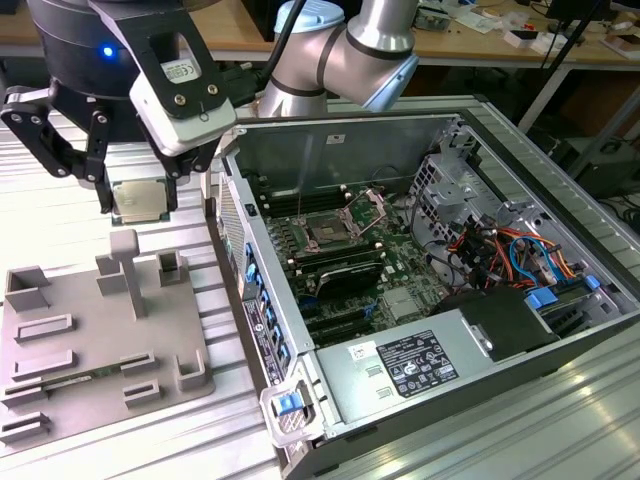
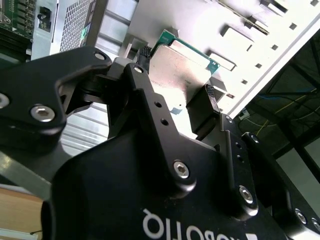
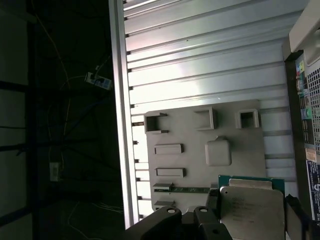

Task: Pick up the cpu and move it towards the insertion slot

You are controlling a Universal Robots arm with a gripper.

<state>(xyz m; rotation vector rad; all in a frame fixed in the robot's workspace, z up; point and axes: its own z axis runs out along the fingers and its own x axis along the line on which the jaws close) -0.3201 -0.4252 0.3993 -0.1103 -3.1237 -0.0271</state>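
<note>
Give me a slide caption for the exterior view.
Gripper holding the small silvery square cpu above the grey plastic tray, beside the open computer case.

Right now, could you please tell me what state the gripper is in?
Gripper: shut on the cpu, held in the air above the grey tray, beside the open computer case.

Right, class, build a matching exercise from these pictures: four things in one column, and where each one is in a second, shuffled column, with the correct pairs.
Things:
1. small silvery square cpu
2. dark square insertion slot
3. grey plastic tray
4. black gripper

Places:
A. lying on the ribbed metal table
B. inside the open computer case
C. hanging above the tray
D. clamped between the gripper's fingers

Pairs: 1-D, 2-B, 3-A, 4-C
</note>
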